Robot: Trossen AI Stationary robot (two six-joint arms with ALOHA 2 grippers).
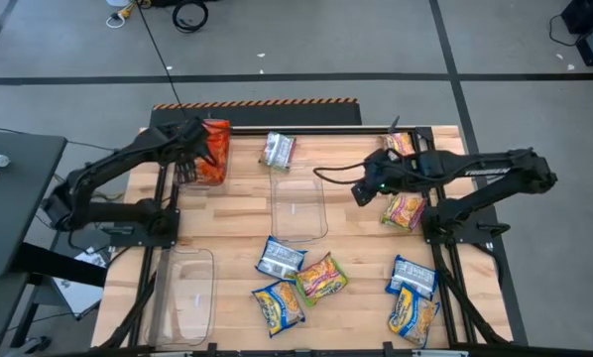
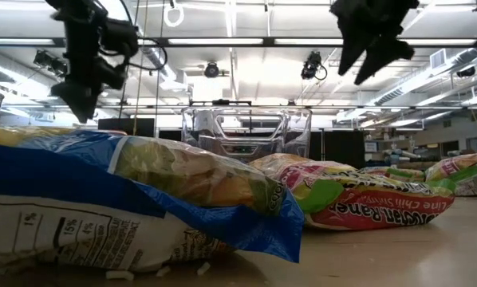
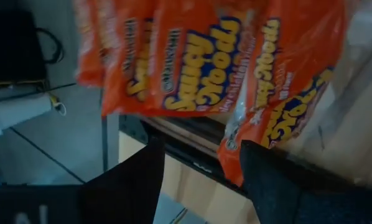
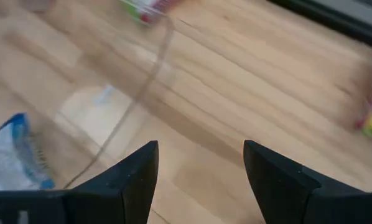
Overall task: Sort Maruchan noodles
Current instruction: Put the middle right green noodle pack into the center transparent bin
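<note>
Robotics lab or workshop: butcher-block table (image 1: 376, 213) on taped grey concrete floor (image 1: 306, 45), fluorescent ceiling lights (image 2: 246, 41), exposed ducts, cables (image 1: 189, 14), distant workbenches.

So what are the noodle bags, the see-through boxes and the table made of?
The noodle bags look like thin shiny plastic: they crinkle, catch glare, and carry printed labels. The middle box seems to be clear hard plastic, since the table shows through it and its rim holds a neat rectangle. The table looks like pale wood planks with visible grain and seams, smooth-finished.
</note>
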